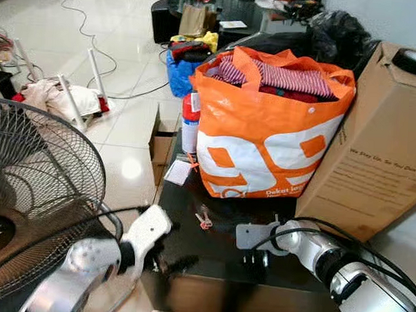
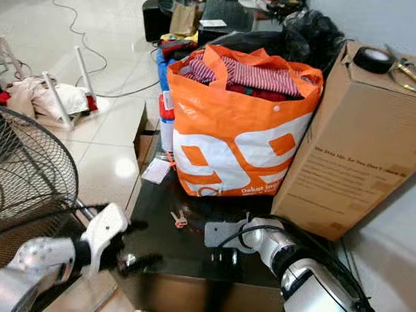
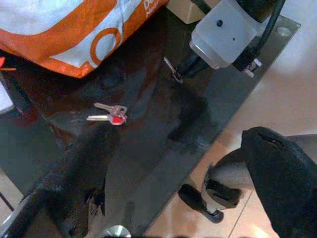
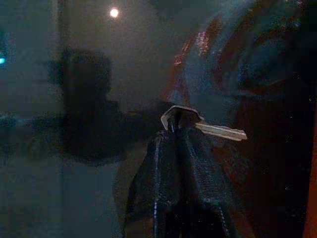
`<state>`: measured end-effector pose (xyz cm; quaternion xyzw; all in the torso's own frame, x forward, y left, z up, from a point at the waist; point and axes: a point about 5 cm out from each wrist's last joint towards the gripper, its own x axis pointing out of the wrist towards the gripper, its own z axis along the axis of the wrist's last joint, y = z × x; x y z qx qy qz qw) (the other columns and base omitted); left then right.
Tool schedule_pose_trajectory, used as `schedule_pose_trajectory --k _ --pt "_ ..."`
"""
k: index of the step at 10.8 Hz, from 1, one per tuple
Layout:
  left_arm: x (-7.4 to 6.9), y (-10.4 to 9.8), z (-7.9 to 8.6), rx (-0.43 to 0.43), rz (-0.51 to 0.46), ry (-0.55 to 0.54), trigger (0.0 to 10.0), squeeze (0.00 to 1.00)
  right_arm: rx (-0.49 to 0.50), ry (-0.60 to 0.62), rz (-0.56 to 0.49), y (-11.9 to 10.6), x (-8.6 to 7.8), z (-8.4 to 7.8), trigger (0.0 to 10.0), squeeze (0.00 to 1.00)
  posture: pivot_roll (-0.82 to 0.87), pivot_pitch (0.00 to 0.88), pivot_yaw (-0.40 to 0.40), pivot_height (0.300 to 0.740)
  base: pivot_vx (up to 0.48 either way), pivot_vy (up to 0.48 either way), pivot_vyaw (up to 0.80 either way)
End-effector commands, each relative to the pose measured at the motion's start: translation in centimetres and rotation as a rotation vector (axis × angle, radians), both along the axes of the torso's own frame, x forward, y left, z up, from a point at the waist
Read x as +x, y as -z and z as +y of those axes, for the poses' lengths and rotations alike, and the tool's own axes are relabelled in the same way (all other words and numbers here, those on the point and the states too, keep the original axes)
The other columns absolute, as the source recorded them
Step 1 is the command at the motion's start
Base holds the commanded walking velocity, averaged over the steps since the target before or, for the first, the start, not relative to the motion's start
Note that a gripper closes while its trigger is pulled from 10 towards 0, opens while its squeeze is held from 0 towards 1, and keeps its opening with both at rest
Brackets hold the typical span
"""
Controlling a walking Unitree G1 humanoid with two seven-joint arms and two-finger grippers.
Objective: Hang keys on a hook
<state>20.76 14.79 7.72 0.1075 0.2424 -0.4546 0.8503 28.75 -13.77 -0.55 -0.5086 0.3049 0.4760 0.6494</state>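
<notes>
A small bunch of keys [image 1: 204, 218] with a red tag lies flat on the black glass table [image 1: 216, 281], just in front of the orange bag. In the left wrist view the keys [image 3: 110, 114] lie a little beyond one black finger [image 3: 74, 183]. My left gripper [image 1: 172, 263] hovers open at the table's near left corner, short of the keys. My right gripper [image 1: 255, 258] rests low over the table to the right of the keys. It is shut on a small metal key [image 4: 181, 113], which looks like a thin silver piece [image 3: 173, 71] in the left wrist view.
A stuffed orange shopping bag [image 1: 264, 144] stands at the back of the table, with a tall cardboard box [image 1: 374, 149] on its right. A red-and-white can [image 1: 190, 121] stands left of the bag. A standing fan [image 1: 34, 190] crowds my left arm. Cables cross the tiled floor.
</notes>
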Motion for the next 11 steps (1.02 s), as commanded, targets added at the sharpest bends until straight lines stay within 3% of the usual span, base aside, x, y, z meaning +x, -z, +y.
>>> schedule_pose_trajectory --k 1,3,5,6,8,9,10,11 --pt "0.4 -0.1 -0.1 0.005 -0.015 0.008 10.0 0.00 0.016 0.052 -0.031 -0.7 0.8 -0.2 0.0 0.00 -0.11 0.000 -0.009 0.740 0.000 0.000 0.00" --pt "1.4 -0.3 0.0 0.011 -0.057 0.001 10.0 0.00 0.173 0.126 -0.089 -2.4 2.1 0.4 0.0 0.00 -0.10 0.000 0.001 0.740 0.000 0.000 0.00" --pt "2.3 -1.0 0.1 -0.015 -0.118 -0.055 10.0 0.00 0.434 0.243 -0.172 -5.0 2.9 0.0 0.0 0.00 -0.08 0.000 -0.007 0.740 0.000 0.000 0.00" --pt "2.6 -1.4 0.2 -0.025 -0.154 -0.097 10.0 0.00 0.592 0.317 -0.209 -6.4 2.9 -0.3 0.0 0.00 -0.07 0.000 -0.013 0.740 0.000 0.000 0.00" --pt "3.1 -2.8 0.5 -0.115 -0.210 -0.216 10.0 0.00 0.921 0.495 -0.181 -9.1 0.5 -1.4 0.0 0.00 -0.06 0.000 -0.017 0.740 0.000 0.000 0.00" --pt "3.1 -2.7 0.7 -0.113 -0.198 -0.244 10.0 0.00 0.791 0.580 -0.047 -7.0 -1.2 -3.1 0.0 0.00 -0.05 0.000 -0.019 0.740 0.000 0.000 0.00" --pt "3.3 -2.4 1.0 -0.075 -0.197 -0.252 10.0 0.00 0.535 0.527 -0.039 -5.3 -2.6 -5.0 0.0 0.00 -0.04 0.000 -0.021 0.740 0.000 0.000 0.00" --pt "3.5 -2.2 1.2 -0.054 -0.203 -0.241 10.0 0.00 0.766 0.682 0.050 -6.6 -3.0 -4.1 0.0 0.00 -0.04 0.000 -0.021 0.740 0.000 0.000 0.00"
